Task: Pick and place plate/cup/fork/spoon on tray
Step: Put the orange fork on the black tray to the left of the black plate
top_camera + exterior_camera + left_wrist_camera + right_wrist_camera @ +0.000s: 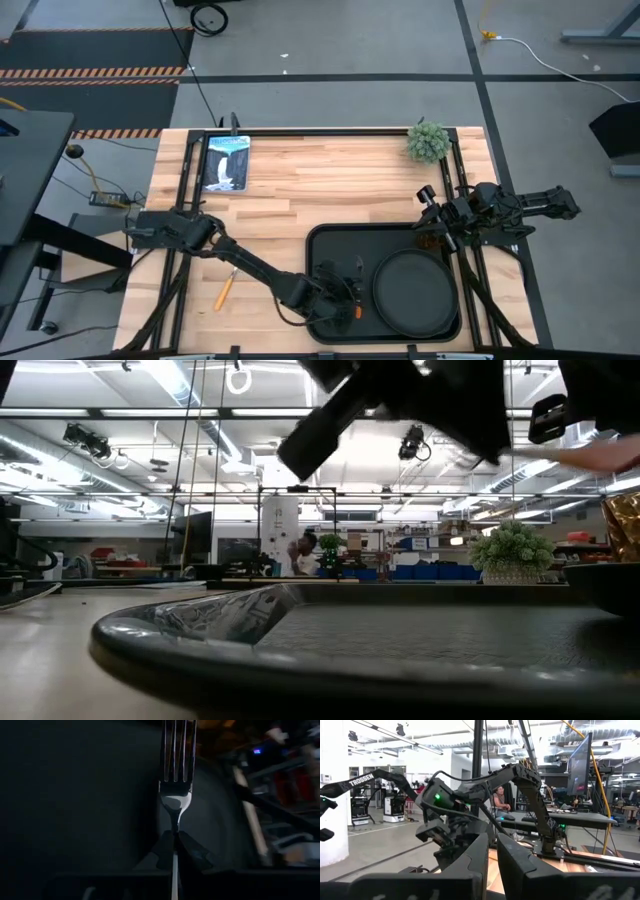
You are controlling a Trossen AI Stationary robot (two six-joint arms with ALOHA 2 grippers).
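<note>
The black tray lies at the table's near middle, and its rim fills the low view. The round black plate sits on the tray's right half. The amber cup stands at the tray's far right corner and also shows in the low view. My left gripper is over the tray's left part, shut on the fork, whose orange-red handle shows beside it. The spoon lies on the bare table left of the tray. My right gripper is raised beside the cup, its fingers together and empty. My left gripper pinches the fork's narrow neck, just behind the tines, between its two fingertips. The tines point away from the gripper, flat side toward the camera, over the tray's floor next to the plate. Whether the fork touches the tray, I cannot tell.
A small potted plant stands at the table's far right. A tablet-like picture lies at the far left. Bare wood lies between them and left of the tray. A person sits in the room beyond.
</note>
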